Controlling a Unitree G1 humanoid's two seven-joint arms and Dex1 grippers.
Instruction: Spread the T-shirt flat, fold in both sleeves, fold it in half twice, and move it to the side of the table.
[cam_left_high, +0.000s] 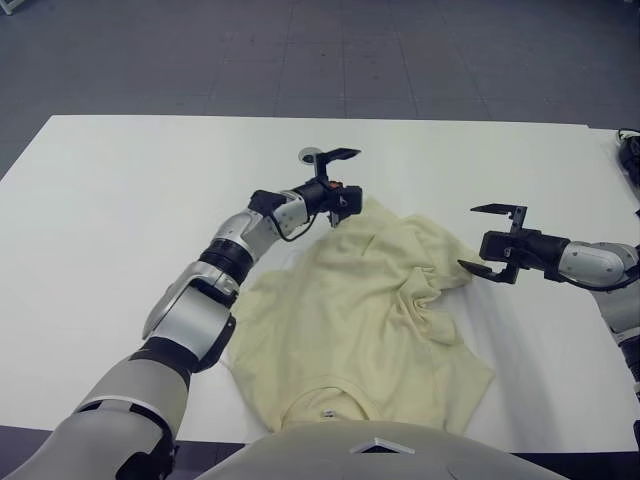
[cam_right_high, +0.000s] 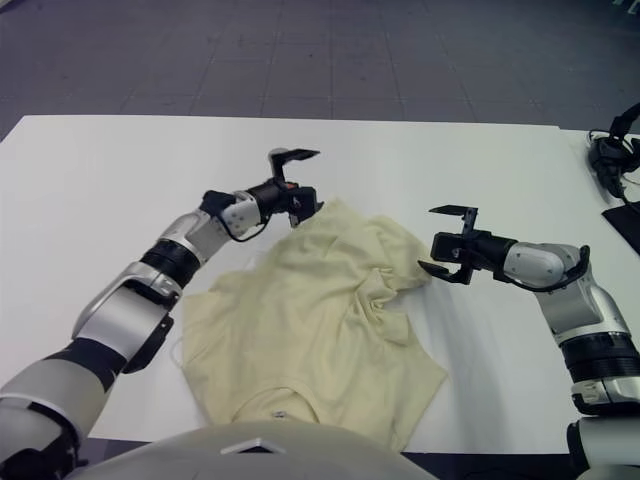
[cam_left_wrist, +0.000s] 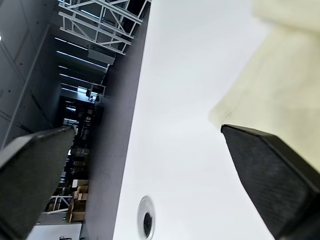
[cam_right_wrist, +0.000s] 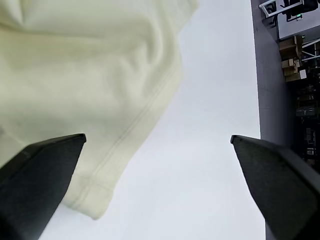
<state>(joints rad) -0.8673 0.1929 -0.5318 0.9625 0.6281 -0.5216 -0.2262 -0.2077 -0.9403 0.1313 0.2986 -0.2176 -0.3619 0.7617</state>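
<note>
T-shirt, pale-yellow cotton (cam_left_high: 350, 330): rumpled on white counter (cam_left_high: 120, 200), spreading unfinished, nothing folded. Open, empty: left hand (cam_left_high: 340, 185), right hand (cam_left_high: 470, 238).

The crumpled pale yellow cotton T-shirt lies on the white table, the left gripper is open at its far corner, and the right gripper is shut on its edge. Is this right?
Not quite: the right gripper is open, its fingers apart at the edge of the pale yellow T-shirt, gripping nothing, as the right wrist view shows. The rest holds.
</note>
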